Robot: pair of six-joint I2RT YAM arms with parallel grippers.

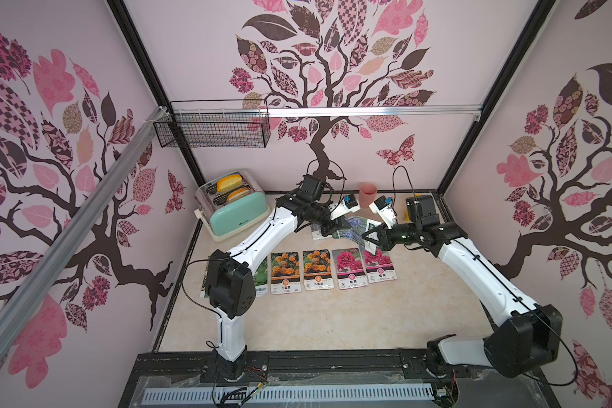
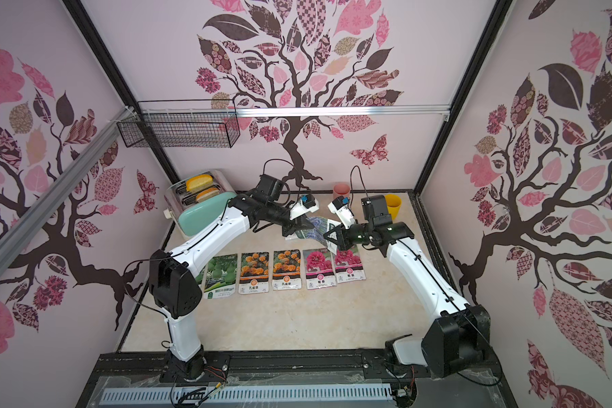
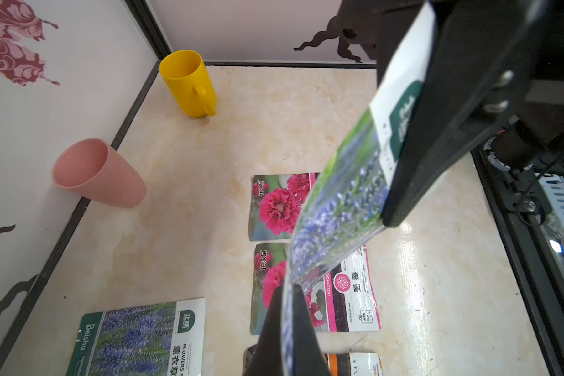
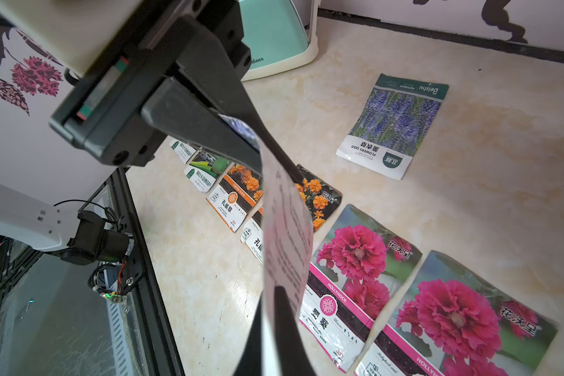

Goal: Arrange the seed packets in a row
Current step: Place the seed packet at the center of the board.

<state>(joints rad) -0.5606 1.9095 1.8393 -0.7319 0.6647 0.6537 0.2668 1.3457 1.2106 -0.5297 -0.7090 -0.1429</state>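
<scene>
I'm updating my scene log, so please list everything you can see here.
gourd packets: two, green, row's left-arm end
marigold packets: two, orange, mid-row
hollyhock packets: two, magenta, row's right-arm end
flat lavender packet: one, purple, behind the row
held lavender packet: one, purple, aloft beyond the hollyhock packets
toaster: one, mint, back left, holding two yellow-orange slices
pink cup: one, back wall
yellow cup: one, back right corner
wire basket: one, black, on wall rail
left gripper, right gripper: black, both shut on held lavender packet

You're looking at a lab test booth dressed as a kitchen: tree-decal walls [image 1: 198, 53], black frame [image 1: 145, 60], toaster [image 1: 241, 213], marble-look counter [image 1: 333, 318]
</scene>
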